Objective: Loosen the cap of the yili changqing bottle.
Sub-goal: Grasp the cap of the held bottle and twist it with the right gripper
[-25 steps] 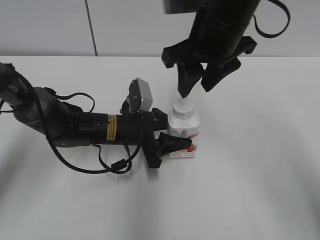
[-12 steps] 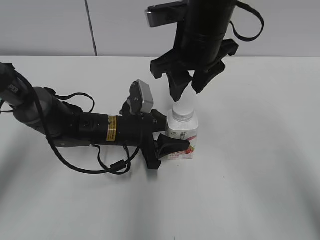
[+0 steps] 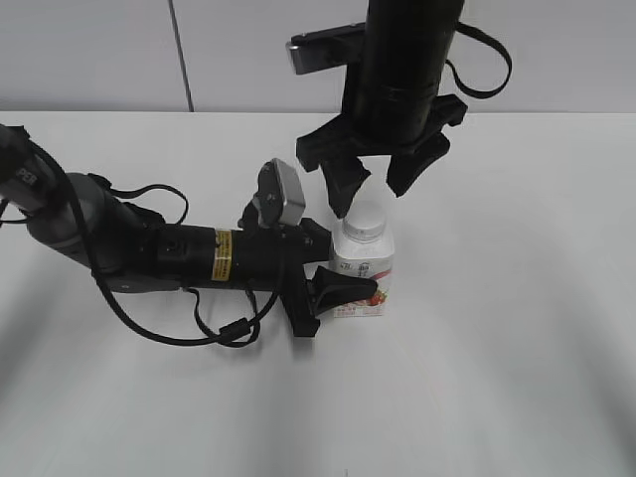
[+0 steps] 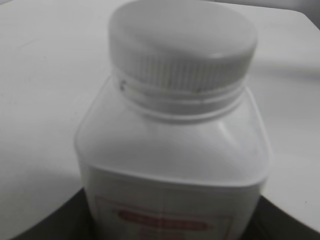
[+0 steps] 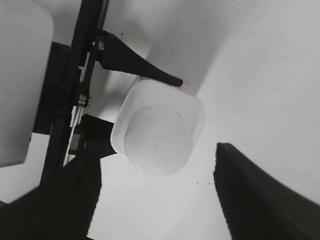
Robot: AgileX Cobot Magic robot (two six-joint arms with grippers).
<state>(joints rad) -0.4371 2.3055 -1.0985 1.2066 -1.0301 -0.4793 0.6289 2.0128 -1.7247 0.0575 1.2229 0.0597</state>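
Bottle upright on a white table (image 3: 517, 378): the yili changqing bottle (image 3: 363, 270) stands with its long axis vertical, neck pointing up, the cap (image 3: 365, 219) seated on top; its pink-red fruit label faces the exterior camera. The left gripper (image 3: 333, 266) lies low along the table, reaching in from the left; its two black fingers (image 3: 343, 286) clamp the bottle's body, one on the near side and one on the far side, so the bottle sits between them at the tip of that arm. The left wrist view looks at the bottle from very near: the ribbed white cap (image 4: 182, 42) is uppermost, sloped shoulders below it, and the label is blurred at the bottom edge. The right gripper (image 3: 376, 189) hangs straight above the cap, pointing down, with its jaws spread apart on either side and not touching it; from the right wrist view the round cap (image 5: 158, 140) shows directly beneath, between the two dark fingers (image 5: 255, 195).
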